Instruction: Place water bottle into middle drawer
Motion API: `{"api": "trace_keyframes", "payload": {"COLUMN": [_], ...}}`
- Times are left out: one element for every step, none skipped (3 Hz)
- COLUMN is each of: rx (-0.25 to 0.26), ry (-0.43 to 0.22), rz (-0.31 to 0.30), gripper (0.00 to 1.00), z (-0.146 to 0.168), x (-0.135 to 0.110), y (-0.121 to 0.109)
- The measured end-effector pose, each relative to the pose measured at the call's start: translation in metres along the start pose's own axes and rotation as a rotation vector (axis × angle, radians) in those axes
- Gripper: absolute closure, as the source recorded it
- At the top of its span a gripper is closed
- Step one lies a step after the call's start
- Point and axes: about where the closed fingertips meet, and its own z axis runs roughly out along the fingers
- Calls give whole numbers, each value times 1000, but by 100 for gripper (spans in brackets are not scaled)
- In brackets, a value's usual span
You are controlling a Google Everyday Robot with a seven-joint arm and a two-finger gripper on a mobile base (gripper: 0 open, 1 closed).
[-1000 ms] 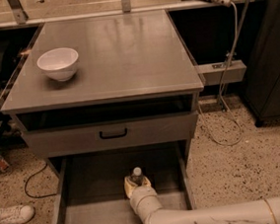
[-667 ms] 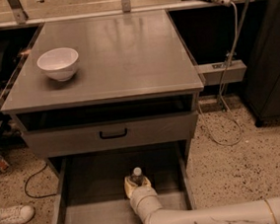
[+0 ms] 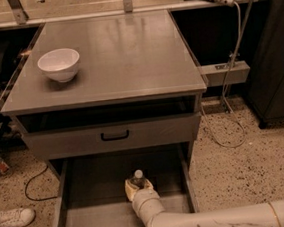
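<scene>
The water bottle [image 3: 137,176] stands upright inside the open middle drawer [image 3: 94,193], near its middle; its white cap and clear neck show. My gripper [image 3: 138,185] reaches into the drawer from the lower right on a white arm [image 3: 207,222]. Its pale fingers [image 3: 130,187] sit on both sides of the bottle's lower body and hide it. The bottle's base seems at or close to the drawer floor.
A white bowl [image 3: 59,64] sits on the cabinet top [image 3: 127,61] at the left. A grey drawer front with a black handle [image 3: 115,135] overhangs the open drawer. A white shoe [image 3: 11,218], cables [image 3: 224,127] and a dark cabinet [image 3: 276,47] surround the unit.
</scene>
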Motion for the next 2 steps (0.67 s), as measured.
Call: {"api": "trace_keyframes", "payload": {"rx": [0, 0], "ry": [0, 0], "rz": [0, 0], "gripper": [12, 0], "z": [0, 0], "x": [0, 0], "y": [0, 0]}}
